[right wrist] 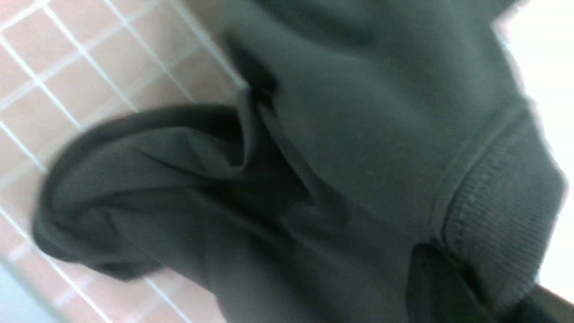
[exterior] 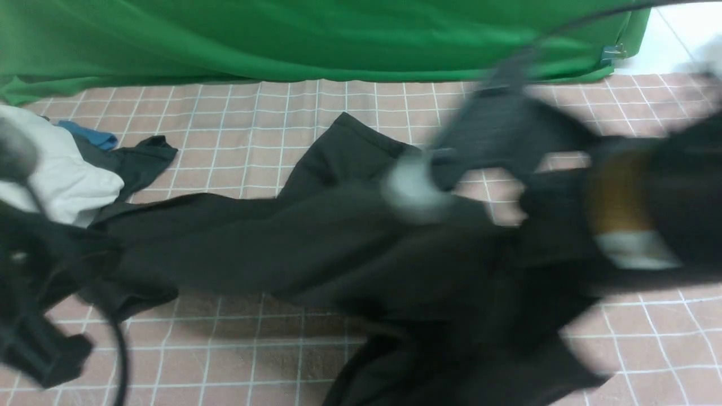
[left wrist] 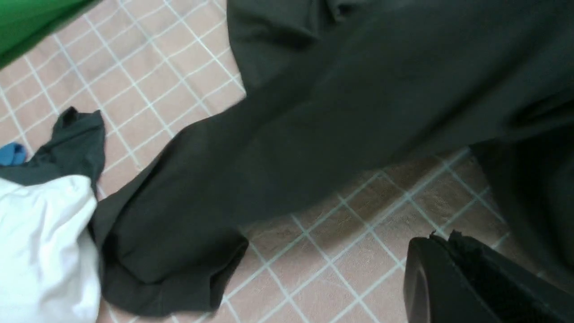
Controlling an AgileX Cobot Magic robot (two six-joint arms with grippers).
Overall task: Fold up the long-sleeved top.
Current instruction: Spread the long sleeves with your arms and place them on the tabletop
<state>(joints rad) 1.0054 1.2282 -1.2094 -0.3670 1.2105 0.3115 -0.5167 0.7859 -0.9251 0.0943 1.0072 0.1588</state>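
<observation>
The soft, thin black long-sleeved top (exterior: 293, 242) hangs in folds. The right gripper (right wrist: 448, 287) pinches its ribbed neck. The left gripper (left wrist: 453, 251) is closed; on what, I cannot tell.

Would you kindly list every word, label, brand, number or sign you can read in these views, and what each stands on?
None: no text can be read in any view.
The long-sleeved top shows plain fabric, no print or tag.
The white cloth bundle, green backdrop and checked table cover bear no writing.
The right arm is too blurred to read.
</observation>
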